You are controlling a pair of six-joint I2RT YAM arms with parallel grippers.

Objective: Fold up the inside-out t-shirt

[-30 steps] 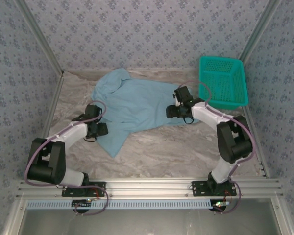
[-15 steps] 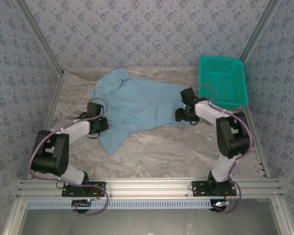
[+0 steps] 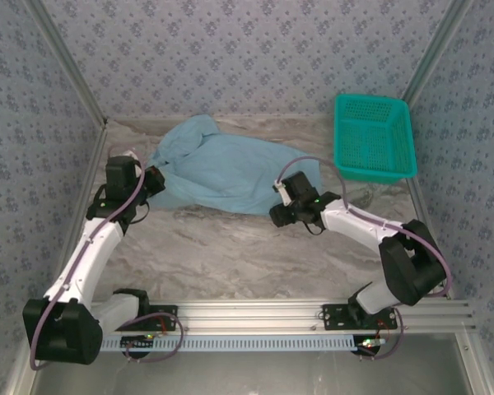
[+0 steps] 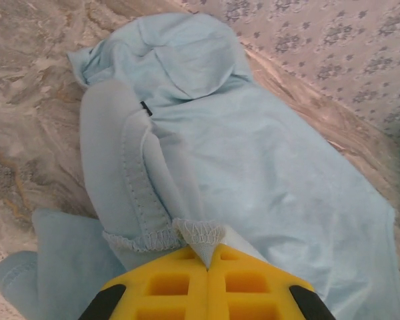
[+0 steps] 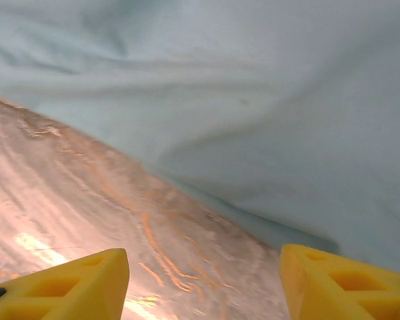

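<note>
L tool (image 4: 208,257) is now clamped shut on a stitched edge of the inside-out t-shirt (image 4: 253,153), arm swung out far-left; a sec ago it sat open by the near flap. That flap's off mid tabletop (image 3: 230,247), and the shirt is bunched toward the far-left. R tool (image 5: 203,280) moved from the shirt's right side to its near edge, jaws apart, nothing held, low over the tabletop. Prob. setup for spreading; fold not begun.
</note>
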